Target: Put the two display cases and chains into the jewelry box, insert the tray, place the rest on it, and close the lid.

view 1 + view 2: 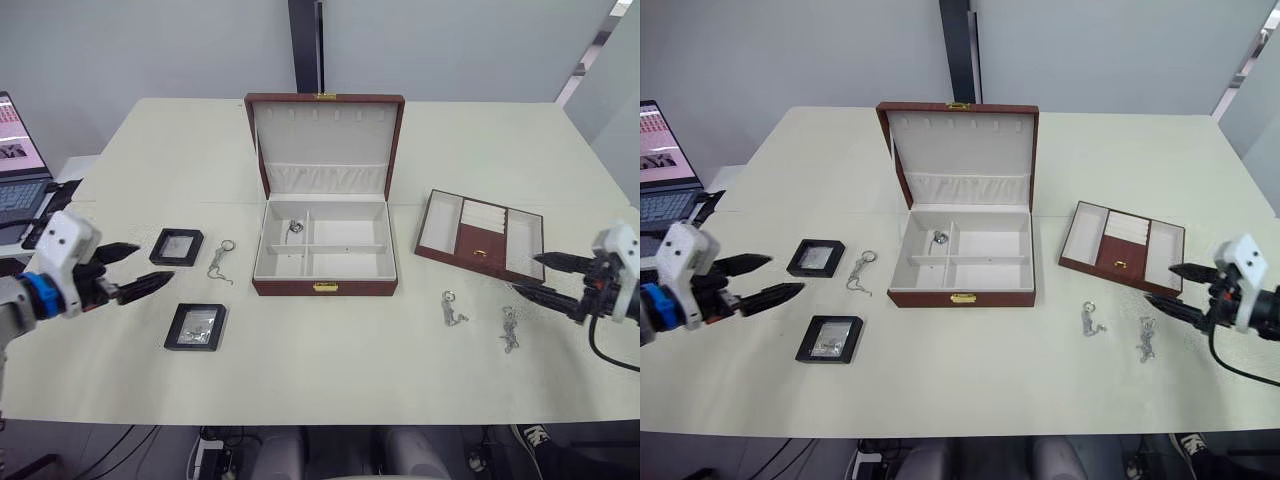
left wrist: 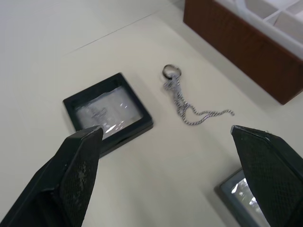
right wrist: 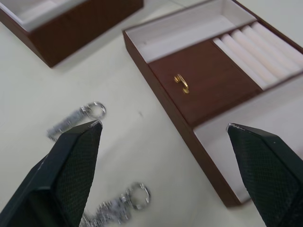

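A cream table [image 1: 330,350] lies under and between both grippers. A laptop [image 1: 18,170], open with its screen lit, sits off the table's edge, beyond and outboard of the left gripper. A dark post [image 1: 305,45] stands against the grey wall [image 1: 150,45], far ahead.

The jewelry box [image 1: 324,240] wears a smooth reddish-brown skin with a brass-coloured clasp, and its lining looks like matt cream cloth. At three o'clock of it, the tray [image 1: 480,236] matches — brown shell, pale soft compartments. The display cases [image 2: 108,113] have matt black frames around glossy clear windows. The chains [image 2: 186,101] are shiny twisted metal. The table [image 1: 320,370] is smooth, matt cream.
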